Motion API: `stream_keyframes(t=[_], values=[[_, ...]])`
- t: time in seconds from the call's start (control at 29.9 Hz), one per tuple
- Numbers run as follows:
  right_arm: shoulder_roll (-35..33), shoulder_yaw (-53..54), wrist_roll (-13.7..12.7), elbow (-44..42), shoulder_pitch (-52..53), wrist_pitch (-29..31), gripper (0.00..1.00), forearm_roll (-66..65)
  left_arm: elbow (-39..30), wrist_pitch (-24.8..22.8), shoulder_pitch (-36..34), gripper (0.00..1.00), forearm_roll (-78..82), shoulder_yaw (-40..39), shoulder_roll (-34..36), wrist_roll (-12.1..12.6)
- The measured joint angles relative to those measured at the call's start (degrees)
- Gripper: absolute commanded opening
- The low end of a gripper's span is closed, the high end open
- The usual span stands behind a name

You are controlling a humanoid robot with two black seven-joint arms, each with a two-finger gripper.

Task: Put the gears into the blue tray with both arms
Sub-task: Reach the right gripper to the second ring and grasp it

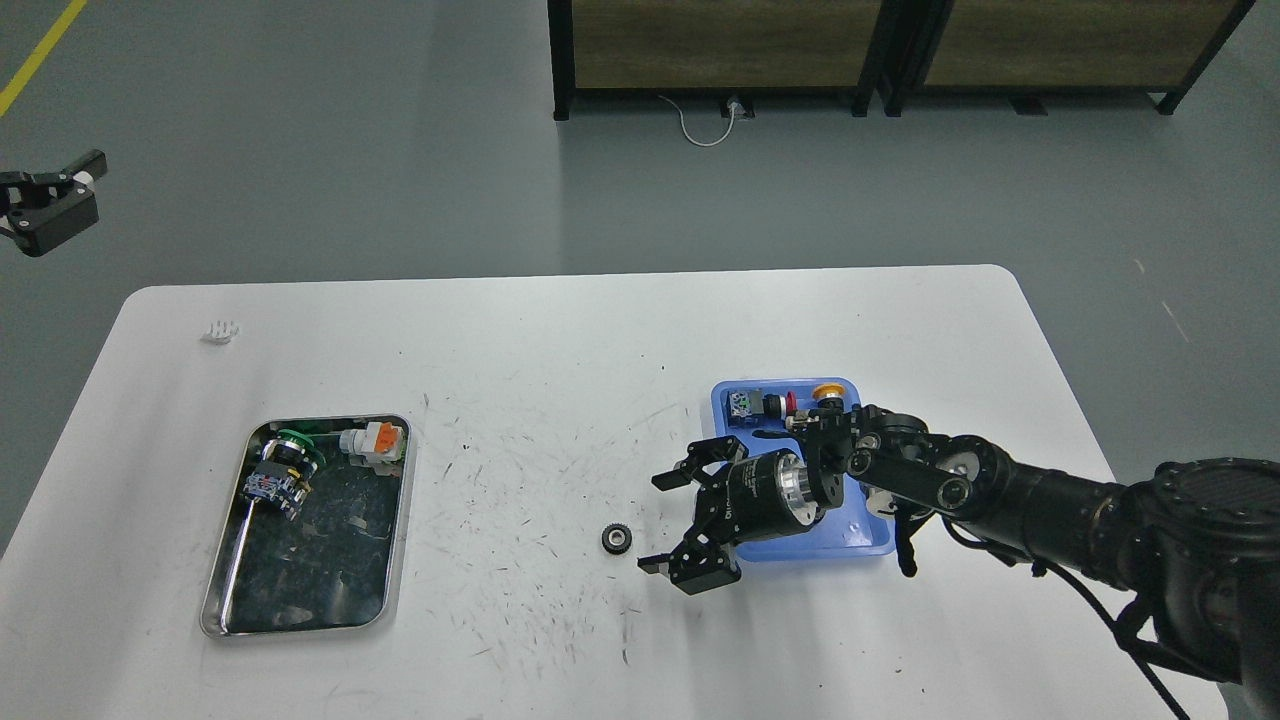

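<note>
One black gear (615, 540) lies on the white table, just left of the blue tray (723, 398). My right gripper (662, 522) hangs open right beside that gear, on its right side, with one finger (672, 476) above and one below it in the view. Nothing sits between the fingers. The right arm reaches in over the blue tray and hides most of its floor. At the far left edge, only part of my left gripper (50, 205) shows, high over the floor and off the table. One of its fingers is cut off by the edge.
A steel tray (403, 500) at the left holds push-button switches (283, 472). More switches (762, 405) lie at the blue tray's far end. A small white piece (220, 331) rests near the table's far left corner.
</note>
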Motion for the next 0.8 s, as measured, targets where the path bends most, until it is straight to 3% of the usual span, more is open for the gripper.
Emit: stream_keyframes(t=[0.54, 0.8], values=[[9.8, -0.2, 0.6, -11.0, -1.1, -0.4, 0.99, -2.7, 0.0, -0.4, -0.1, 0.97, -0.1, -1.1, 0.5, 0.0], [10.9, -0.2, 0.9, -12.7, -1.3, -1.4, 0.81, -3.5, 0.0, -0.4, -0.1, 0.97, -0.1, -1.3, 0.7, 0.0]])
